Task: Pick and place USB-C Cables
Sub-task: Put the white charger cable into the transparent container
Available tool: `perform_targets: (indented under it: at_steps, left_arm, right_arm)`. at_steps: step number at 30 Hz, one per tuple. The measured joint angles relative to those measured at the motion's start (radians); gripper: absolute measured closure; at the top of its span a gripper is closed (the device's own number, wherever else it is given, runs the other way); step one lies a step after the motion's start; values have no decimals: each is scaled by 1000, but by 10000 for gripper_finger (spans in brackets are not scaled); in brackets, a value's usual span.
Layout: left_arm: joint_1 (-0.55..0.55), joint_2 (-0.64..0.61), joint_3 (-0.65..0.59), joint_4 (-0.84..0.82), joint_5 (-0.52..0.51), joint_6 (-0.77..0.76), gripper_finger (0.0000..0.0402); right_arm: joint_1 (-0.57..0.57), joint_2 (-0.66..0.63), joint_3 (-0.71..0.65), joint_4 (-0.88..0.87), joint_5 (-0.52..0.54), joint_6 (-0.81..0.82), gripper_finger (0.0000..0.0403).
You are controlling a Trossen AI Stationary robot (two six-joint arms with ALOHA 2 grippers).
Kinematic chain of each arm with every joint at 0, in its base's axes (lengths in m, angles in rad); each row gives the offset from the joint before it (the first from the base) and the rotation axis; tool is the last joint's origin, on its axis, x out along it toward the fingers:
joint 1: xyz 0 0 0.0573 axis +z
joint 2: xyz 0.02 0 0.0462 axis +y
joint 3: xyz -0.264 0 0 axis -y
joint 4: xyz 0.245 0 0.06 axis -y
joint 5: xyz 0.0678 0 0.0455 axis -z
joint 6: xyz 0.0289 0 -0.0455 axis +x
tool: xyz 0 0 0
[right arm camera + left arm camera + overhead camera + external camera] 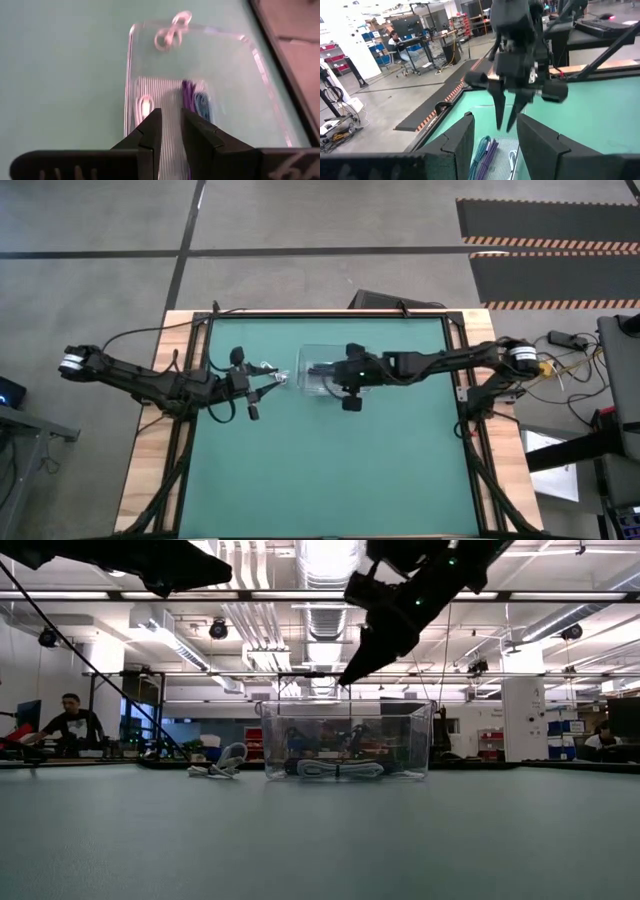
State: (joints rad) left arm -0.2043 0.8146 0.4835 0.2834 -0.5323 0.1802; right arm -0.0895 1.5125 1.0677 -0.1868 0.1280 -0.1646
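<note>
One clear bin [318, 352] sits mid-table on the green mat [330, 470]. Right gripper [337, 378] hangs over its inside, fingers a narrow slit apart, holding nothing. Teal and purple cables [196, 102] lie on the bin floor, long axis along the bin. Last white cable [272, 371] lies just outside the bin's left wall, nearer the left gripper [266, 383]; its fingers are partly spread, empty, w/ cable well below the tips.

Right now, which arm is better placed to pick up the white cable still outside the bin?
Left. The left gripper is well above the white cable by the bin; the right gripper hangs over the bin.
</note>
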Motion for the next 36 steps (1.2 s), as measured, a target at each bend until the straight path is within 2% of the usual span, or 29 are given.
perform_targets:
  at_steps: [5, 18, 26, 36]
  left_arm:
    - [0, 34, 0, 3, 0, 2, 269]
    - [1, 90, 6, 46, -1, 14, 269]
    - [3, 111, 6, 45, -29, 9, 269]
    - [46, 200, 9, 28, -45, -58, 269]
  right_arm:
    - [0, -88, -88, 116, 3, 12, 344]
    - [43, -267, -197, 236, 3, 53, 344]
    - [55, -366, -313, 297, 0, 50, 344]
    - [55, -480, -463, 366, -35, 40, 344]
